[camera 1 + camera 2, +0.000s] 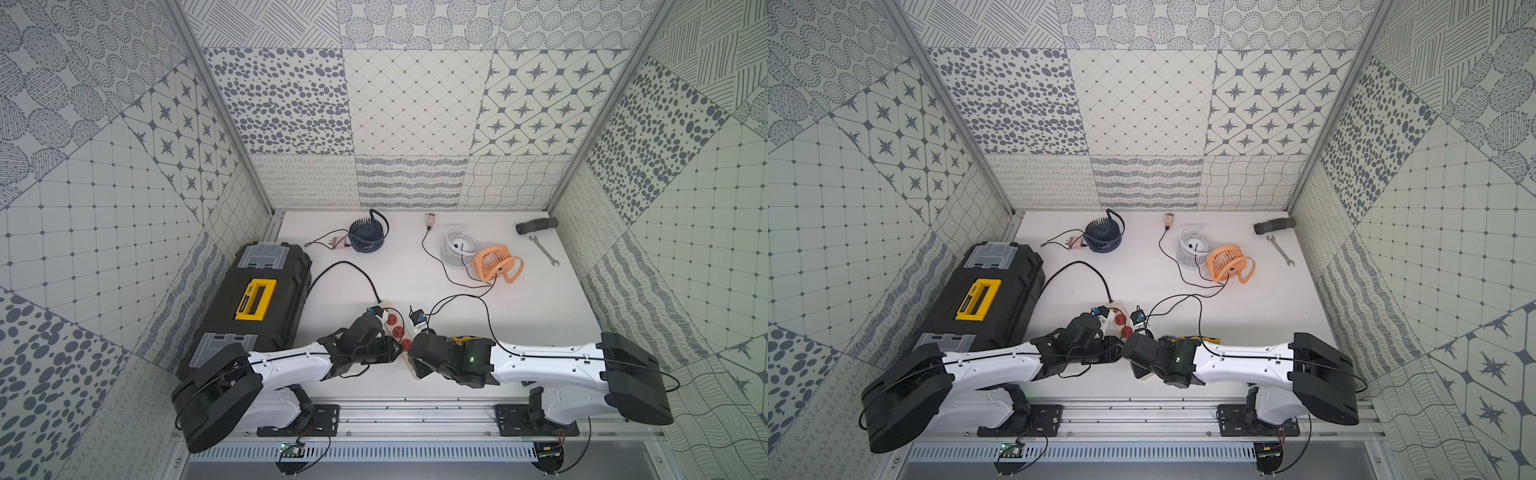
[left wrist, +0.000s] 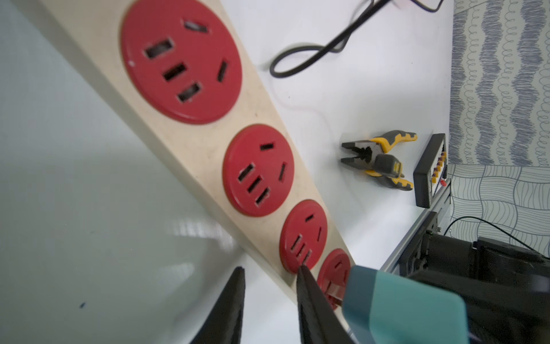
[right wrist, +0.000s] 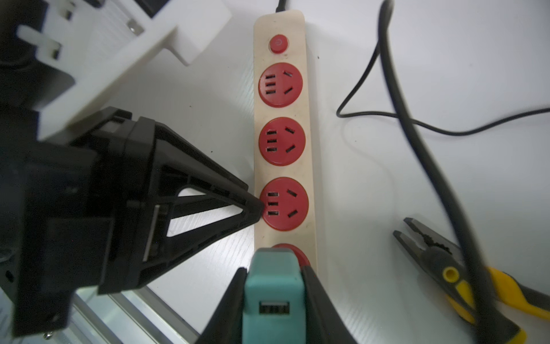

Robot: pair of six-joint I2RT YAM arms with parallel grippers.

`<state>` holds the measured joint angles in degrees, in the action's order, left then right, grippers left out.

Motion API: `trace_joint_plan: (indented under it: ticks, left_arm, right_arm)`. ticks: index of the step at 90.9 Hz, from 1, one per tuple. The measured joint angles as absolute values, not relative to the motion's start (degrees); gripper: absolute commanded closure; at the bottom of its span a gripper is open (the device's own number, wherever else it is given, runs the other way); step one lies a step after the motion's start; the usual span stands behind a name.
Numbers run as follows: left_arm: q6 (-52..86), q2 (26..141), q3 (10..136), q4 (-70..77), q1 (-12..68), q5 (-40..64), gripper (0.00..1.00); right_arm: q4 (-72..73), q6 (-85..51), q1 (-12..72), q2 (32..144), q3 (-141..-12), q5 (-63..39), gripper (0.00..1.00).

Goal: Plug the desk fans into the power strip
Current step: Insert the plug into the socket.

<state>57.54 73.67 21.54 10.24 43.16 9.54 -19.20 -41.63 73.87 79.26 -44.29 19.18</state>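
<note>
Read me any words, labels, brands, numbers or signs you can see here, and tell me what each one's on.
Power symbol, no letters: red switch of the power strip.
White print by the yellow handle of the toolbox: too small to read.
No other text shows.

Black toolbox (image 1: 286,286); wrench (image 1: 543,250); yellow-handled pliers (image 2: 382,162)

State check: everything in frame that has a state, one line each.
power strip, three sockets empty, fourth partly hidden by the charger
switch, on or off unclear
charger, at the fourth socket, seating unclear, USB port empty
right hand, shut on the charger
left hand, slightly open, empty, touching the strip
toolbox, closed
pliers, jaws open
</note>
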Motion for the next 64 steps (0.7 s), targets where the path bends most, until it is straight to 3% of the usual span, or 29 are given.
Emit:
trace_joint_plan:
  ticks: [21, 38, 64]
  left_arm:
    - [57.54, 74.04, 21.56, 10.31, 43.16, 9.52, 0.69]
    - [57.56, 74.43, 21.56, 11.22, 43.16, 9.47, 0.70]
    - [57.58, 74.89, 21.56, 12.38, 43.11, 9.13, 0.70]
  right_arm:
    - [-20.18, -41.60, 75.24, 81.52, -46.00, 21.15, 0.92]
    - [-21.21, -42.02, 77.21, 83.90, -47.55, 25.02, 1.00]
    - [-20.49, -46.11, 80.62, 85.21, -45.78, 29.85, 1.00]
